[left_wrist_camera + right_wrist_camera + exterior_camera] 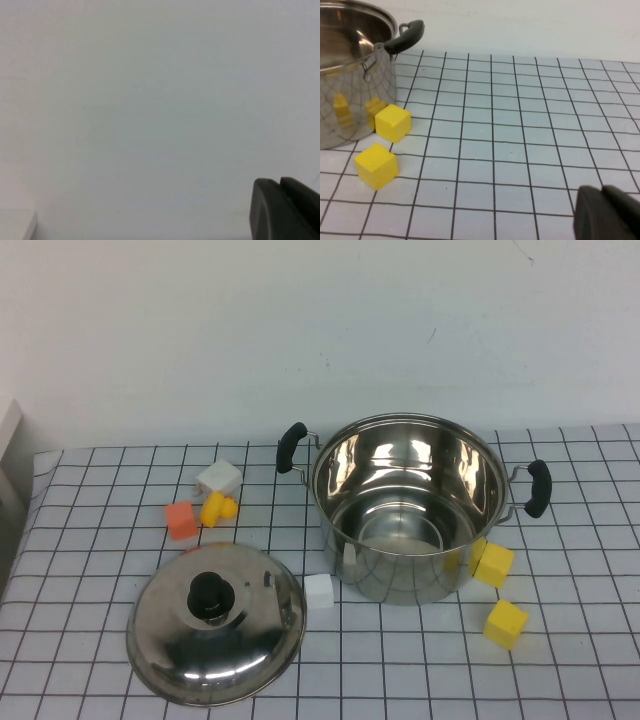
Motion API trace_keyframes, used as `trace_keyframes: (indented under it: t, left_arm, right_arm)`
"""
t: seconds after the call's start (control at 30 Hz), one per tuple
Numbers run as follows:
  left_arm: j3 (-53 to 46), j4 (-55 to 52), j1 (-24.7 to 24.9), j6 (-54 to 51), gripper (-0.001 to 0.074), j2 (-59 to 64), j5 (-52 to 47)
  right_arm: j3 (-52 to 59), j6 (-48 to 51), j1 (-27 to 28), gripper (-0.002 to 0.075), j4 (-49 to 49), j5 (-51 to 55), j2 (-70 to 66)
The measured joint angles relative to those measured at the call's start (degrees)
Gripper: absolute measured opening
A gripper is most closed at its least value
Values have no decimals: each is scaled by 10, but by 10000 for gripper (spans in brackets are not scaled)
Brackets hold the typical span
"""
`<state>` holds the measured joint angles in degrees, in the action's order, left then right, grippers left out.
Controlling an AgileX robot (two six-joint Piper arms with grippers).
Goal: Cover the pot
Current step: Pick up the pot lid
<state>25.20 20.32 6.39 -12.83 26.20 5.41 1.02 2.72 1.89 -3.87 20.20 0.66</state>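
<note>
The shiny steel pot (408, 505) stands open and empty at the table's centre right, with a black handle on each side. It also shows in the right wrist view (350, 75). The domed steel lid (215, 625) with its black knob (210, 595) lies on the cloth at the front left, apart from the pot. Neither arm shows in the high view. My left gripper (280, 182) is shut and empty, facing a blank white wall. My right gripper (601, 190) is shut and empty, low over the checked cloth to the right of the pot.
Two yellow cubes (493, 563) (506, 623) sit by the pot's front right, also in the right wrist view (393, 122) (376, 165). A white cube (318, 591) lies between lid and pot. An orange cube (181, 520), a white cube (219, 478) and a yellow piece (217, 508) lie behind the lid.
</note>
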Motion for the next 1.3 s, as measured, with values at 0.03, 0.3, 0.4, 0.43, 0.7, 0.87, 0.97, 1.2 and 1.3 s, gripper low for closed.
trace_keyframes:
  t: [0.03, 0.3, 0.4, 0.43, 0.7, 0.87, 0.97, 1.2, 1.3]
  left_arm:
    - [1, 0, 0, 7, -1, 23, 18]
    - [1, 4, 0, 67, -1, 227, 122]
    - [1, 4, 0, 93, -1, 313, 169]
    - [1, 2, 0, 102, -1, 343, 190]
    - [1, -166, 0, 235, -1, 538, 365]
    - [5, -302, 1, 284, 8, 609, 418]
    - [5, -341, 1, 293, 84, 641, 437]
    - [9, -398, 1, 294, 489, 708, 516]
    - [11, -411, 1, 294, 564, 745, 524]
  right_arm:
    - [0, 0, 0, 9, 0, 0, 0]
    - [0, 0, 0, 9, 0, 0, 0]
    - [0, 0, 0, 9, 0, 0, 0]
    - [0, 0, 0, 9, 0, 0, 0]
    - [0, 0, 0, 9, 0, 0, 0]
    - [0, 0, 0, 9, 0, 0, 0]
    - [0, 0, 0, 9, 0, 0, 0]
    - [0, 0, 0, 9, 0, 0, 0]
    - [0, 0, 0, 9, 0, 0, 0]
